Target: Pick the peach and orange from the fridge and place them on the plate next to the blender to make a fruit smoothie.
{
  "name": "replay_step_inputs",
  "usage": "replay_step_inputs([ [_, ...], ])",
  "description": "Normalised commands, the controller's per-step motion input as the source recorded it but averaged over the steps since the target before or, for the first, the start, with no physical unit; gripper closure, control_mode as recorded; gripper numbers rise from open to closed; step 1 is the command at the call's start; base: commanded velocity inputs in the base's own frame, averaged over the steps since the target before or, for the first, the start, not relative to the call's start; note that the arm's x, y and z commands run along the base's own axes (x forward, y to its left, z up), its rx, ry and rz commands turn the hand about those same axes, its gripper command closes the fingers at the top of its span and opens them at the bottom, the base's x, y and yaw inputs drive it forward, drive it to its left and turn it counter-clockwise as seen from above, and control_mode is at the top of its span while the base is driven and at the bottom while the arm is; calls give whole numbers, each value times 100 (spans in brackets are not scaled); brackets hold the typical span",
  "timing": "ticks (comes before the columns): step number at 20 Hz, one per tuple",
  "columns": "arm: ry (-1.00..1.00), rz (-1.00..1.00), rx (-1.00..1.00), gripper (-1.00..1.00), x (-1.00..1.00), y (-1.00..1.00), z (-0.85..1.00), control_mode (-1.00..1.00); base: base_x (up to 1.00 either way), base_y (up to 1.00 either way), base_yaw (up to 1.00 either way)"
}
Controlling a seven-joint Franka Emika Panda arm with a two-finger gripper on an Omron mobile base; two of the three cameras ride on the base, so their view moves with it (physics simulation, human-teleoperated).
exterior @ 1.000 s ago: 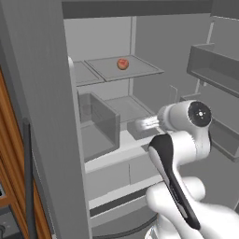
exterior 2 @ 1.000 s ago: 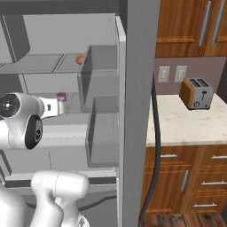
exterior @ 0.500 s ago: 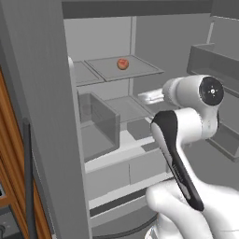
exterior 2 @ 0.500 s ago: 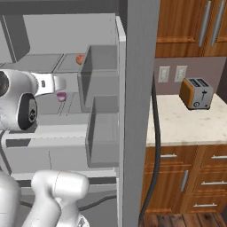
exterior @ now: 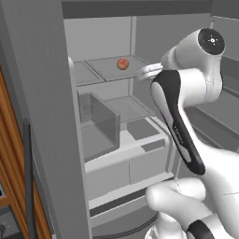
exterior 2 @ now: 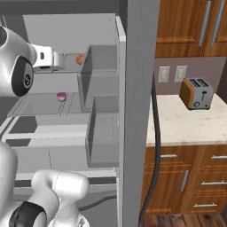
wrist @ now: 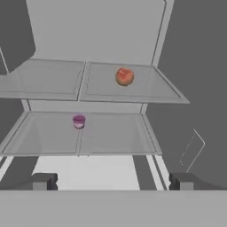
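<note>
Peach (wrist: 124, 76) round, no long axis, on upper fridge (exterior: 42, 116) shelf; gripper (wrist: 113, 181) spread wide, empty, facing it.

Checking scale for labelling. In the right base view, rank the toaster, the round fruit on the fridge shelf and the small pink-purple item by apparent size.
1. Toaster, clearly largest.
2. Peach.
3. Pink-purple item.
The last two look nearly alike and sit at different depths, so their order is unsure.
</note>
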Motion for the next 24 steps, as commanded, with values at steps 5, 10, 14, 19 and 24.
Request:
replay_step_inputs([
  [5, 0, -4, 4, -100, 67, 0, -8, -100, 0, 0, 0],
  [10, 0, -9, 2, -100, 98, 0, -6, -100, 0, 0, 0],
  [14, 5, -7, 0, -100, 99, 0, -15, -100, 0, 0, 0],
  [19, 10, -2, 1, -100, 75, 2, -31, -100, 0, 0, 0],
  [24, 10, 0, 4, -100, 76, 13, -25, -100, 0, 0, 0],
])
